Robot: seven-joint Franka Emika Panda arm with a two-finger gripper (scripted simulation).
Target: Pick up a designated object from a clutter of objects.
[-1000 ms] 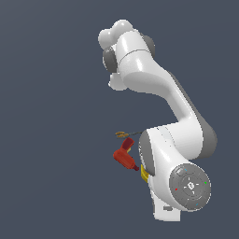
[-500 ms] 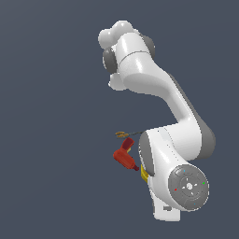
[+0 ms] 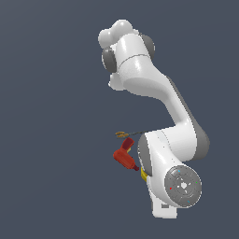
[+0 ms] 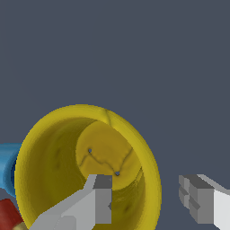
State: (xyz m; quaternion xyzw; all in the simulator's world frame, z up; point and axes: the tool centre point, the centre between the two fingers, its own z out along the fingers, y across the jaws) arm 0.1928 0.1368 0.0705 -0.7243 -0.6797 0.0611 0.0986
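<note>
The wrist view looks straight into the designated object, a wide-rimmed yellow cup (image 4: 58, 157). My gripper (image 4: 148, 200) is open and straddles the cup's wall: one finger (image 4: 96, 200) is inside the mouth and the other (image 4: 200, 204) is outside the rim. Nothing is clamped. In the exterior view the arm hides almost all of the cup, leaving only a yellow sliver (image 3: 144, 174). The gripper itself is hidden there behind the arm.
The rest of the clutter sits close by. A smaller blue cup (image 4: 6, 168) touches the yellow cup's side, with the red drill-shaped tool (image 4: 8, 216) (image 3: 124, 157) beside it. Thin scissors with orange-brown handles (image 3: 124, 135) lie just beyond the drill.
</note>
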